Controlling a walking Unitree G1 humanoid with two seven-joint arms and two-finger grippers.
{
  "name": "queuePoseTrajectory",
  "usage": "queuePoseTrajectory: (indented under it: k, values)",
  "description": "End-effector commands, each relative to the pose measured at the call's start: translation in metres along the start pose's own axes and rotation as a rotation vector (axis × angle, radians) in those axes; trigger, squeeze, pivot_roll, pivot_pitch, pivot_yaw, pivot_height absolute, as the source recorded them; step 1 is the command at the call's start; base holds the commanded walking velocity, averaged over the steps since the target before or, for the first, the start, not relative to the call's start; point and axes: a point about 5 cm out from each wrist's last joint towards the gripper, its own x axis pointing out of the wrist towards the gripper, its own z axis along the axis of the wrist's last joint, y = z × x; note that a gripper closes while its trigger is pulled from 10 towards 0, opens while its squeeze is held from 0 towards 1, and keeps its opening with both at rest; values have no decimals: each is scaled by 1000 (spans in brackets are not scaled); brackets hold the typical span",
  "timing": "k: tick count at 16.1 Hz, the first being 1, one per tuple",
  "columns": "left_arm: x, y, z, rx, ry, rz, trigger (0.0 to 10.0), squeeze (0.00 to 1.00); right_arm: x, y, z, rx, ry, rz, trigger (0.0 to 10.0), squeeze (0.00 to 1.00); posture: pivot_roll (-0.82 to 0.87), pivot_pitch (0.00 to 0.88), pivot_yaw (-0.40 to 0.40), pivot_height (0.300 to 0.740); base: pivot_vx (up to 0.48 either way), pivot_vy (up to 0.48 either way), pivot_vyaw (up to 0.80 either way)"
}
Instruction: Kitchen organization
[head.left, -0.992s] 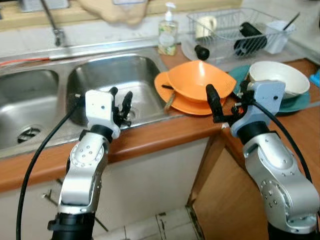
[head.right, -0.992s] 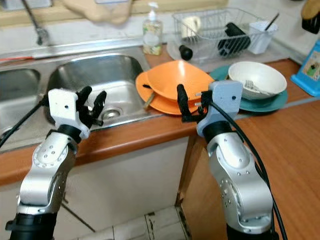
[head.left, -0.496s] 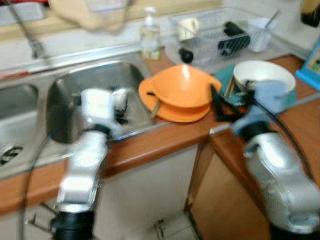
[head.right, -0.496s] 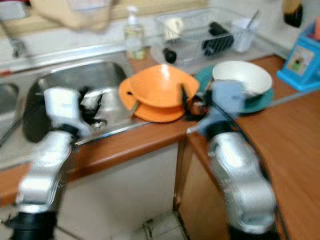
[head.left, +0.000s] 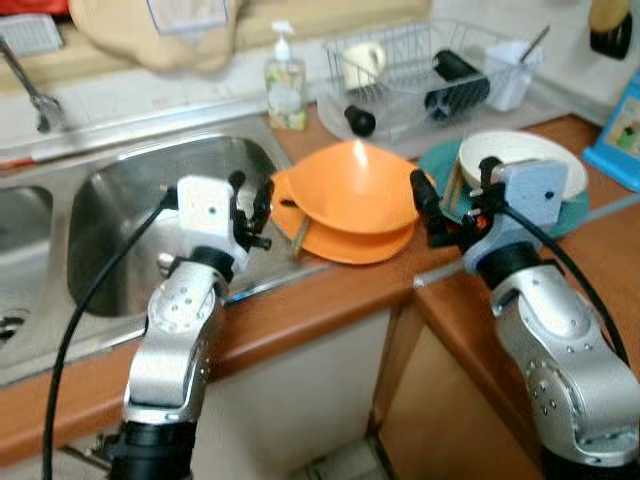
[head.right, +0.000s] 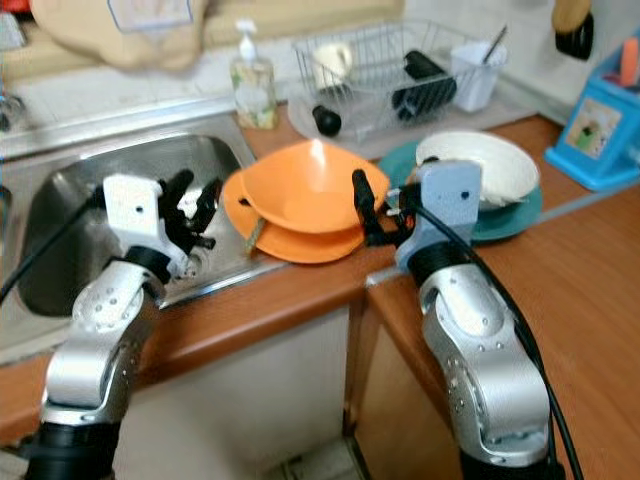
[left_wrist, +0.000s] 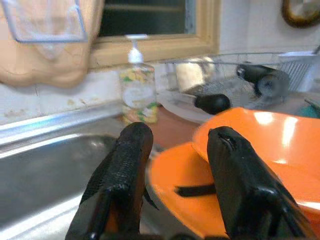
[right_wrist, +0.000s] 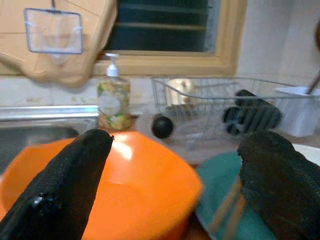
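We see an orange bowl (head.left: 360, 187) sitting on an orange plate (head.left: 340, 235) on the wooden surface (head.left: 300, 290), with the sink (head.left: 130, 200) at its 9 o'clock. Our right end effector (head.left: 445, 205) spreads wide at the bowl's 3 o'clock. Our left end effector (head.left: 250, 205) is a little open at 9 o'clock, holding nothing.
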Motion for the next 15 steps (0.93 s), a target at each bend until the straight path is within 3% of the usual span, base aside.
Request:
queuePoseTrajectory:
  k: [1, 8, 10, 11, 15]
  values:
    - [-2, 8, -1, 12, 14, 37, 10000, 0, 0, 7, 2, 4, -15, 34, 10000, 0, -137, 0, 59, 740, 0, 0, 0]
    - [-3, 8, -6, 5, 31, 51, 10000, 0, 1, 1, 3, -14, 2, -1, 10000, 0, -146, 0, 64, 740, 0, 0, 0]
    - [-2, 8, -7, 1, 31, 49, 10000, 0, 3, -7, 3, 26, 44, -36, 10000, 1000, -149, 0, 65, 740, 0, 0, 0]
    - [-2, 7, -8, -16, 36, 34, 10000, 0, 6, -12, 4, 96, 78, -61, 10000, 1000, -152, 0, 67, 740, 0, 0, 0]
    - [-5, 12, -7, 0, 34, -16, 10000, 0, 12, -18, 5, 171, 158, -50, 10000, 1000, -146, 0, 62, 740, 0, 0, 0]
